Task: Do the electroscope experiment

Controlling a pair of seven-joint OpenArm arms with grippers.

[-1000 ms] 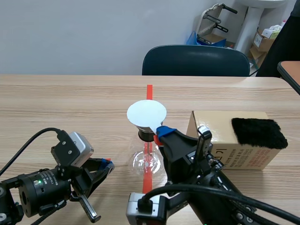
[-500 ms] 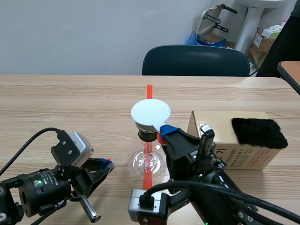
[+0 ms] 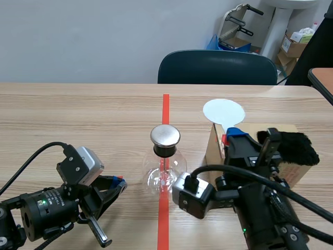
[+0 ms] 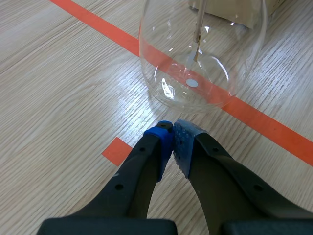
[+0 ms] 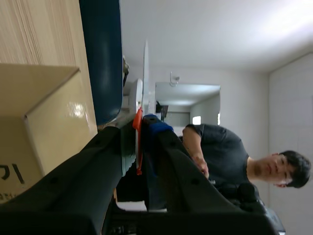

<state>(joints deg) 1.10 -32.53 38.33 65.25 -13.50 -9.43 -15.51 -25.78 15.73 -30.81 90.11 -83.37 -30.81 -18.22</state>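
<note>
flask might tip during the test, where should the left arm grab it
Probably the black collar under the metal cap, level from the robot's left: the flask has a wide, round glass bulb but a narrow upright neck. The left gripper has its jaws shut, so open first.

The clear glass electroscope flask, with its metal cap on, stood upright just ahead of the left gripper. The white disc stood clamped by its red handle between the right gripper fingers.
</note>
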